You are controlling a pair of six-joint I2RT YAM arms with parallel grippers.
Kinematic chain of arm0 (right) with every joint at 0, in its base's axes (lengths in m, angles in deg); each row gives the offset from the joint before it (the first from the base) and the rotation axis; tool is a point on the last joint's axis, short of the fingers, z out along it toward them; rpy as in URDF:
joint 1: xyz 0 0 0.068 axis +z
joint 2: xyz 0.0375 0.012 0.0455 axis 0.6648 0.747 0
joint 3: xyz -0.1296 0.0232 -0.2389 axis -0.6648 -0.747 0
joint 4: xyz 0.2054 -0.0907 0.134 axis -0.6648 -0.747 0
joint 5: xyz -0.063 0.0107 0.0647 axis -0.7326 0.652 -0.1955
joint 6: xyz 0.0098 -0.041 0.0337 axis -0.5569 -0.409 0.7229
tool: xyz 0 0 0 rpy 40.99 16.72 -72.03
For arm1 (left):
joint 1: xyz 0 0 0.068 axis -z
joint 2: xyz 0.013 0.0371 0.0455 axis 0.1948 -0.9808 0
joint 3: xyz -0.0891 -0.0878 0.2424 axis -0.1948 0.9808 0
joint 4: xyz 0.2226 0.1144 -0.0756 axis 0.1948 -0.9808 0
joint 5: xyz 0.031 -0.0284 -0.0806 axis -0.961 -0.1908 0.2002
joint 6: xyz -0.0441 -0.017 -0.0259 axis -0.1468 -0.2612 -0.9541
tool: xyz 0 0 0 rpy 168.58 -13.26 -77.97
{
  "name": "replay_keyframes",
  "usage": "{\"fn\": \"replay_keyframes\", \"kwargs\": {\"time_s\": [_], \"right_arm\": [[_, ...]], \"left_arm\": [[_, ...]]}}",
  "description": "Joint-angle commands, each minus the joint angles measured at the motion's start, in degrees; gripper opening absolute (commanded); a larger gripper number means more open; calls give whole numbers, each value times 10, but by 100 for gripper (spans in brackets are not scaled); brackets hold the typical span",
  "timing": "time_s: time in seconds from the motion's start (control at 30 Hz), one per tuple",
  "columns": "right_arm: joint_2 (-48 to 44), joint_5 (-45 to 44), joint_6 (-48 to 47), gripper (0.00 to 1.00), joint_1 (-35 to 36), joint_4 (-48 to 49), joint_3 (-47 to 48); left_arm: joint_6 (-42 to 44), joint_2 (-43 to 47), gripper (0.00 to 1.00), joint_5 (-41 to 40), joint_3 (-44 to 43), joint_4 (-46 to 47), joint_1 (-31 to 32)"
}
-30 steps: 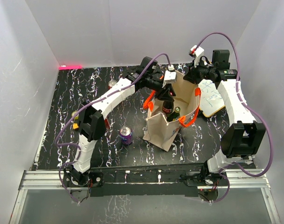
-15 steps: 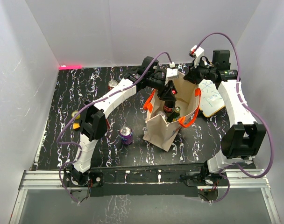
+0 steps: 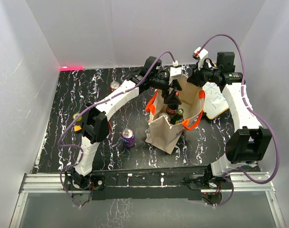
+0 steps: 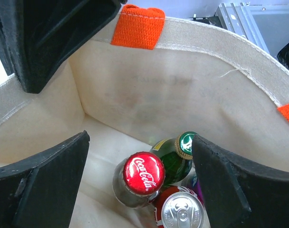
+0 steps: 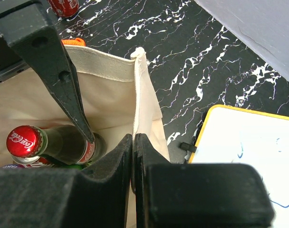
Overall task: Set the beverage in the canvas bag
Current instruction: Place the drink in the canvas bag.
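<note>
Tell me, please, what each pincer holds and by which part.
The right pincer pinches the canvas bag by its rim; the left pincer is open, holding nothing.

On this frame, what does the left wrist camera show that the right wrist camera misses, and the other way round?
Only the left wrist: the green bottle cap and a silver can top deep in the bag, between the fingers of the open left gripper. Only the right wrist: the whiteboard, a red can on the table. Both: the right gripper shut on the bag's rim, the canvas bag, an orange handle, the Coca-Cola bottle.
</note>
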Motion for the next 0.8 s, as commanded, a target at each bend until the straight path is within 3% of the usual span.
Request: {"fn": "replay_keyframes", "kwargs": {"time_s": [0.0, 0.17, 0.43, 0.57, 0.67, 0.77], "right_arm": [[-37, 2, 14, 8, 1, 28, 1], [-42, -3, 33, 10, 0, 38, 0], [-37, -4, 67, 16, 1, 52, 6], [-33, -6, 76, 18, 1, 53, 17], [-33, -11, 86, 19, 1, 56, 21], [-36, -12, 94, 19, 1, 58, 19]], "left_arm": [[-14, 50, 90, 1, 4, 25, -1], [-17, 96, 97, -27, 26, 42, -5], [-19, 196, 97, -114, 81, 50, -29], [-33, 248, 97, -254, 118, 51, -45], [-33, 272, 97, -439, 151, 43, -51], [-38, 289, 97, -557, 207, 51, -75]]}}
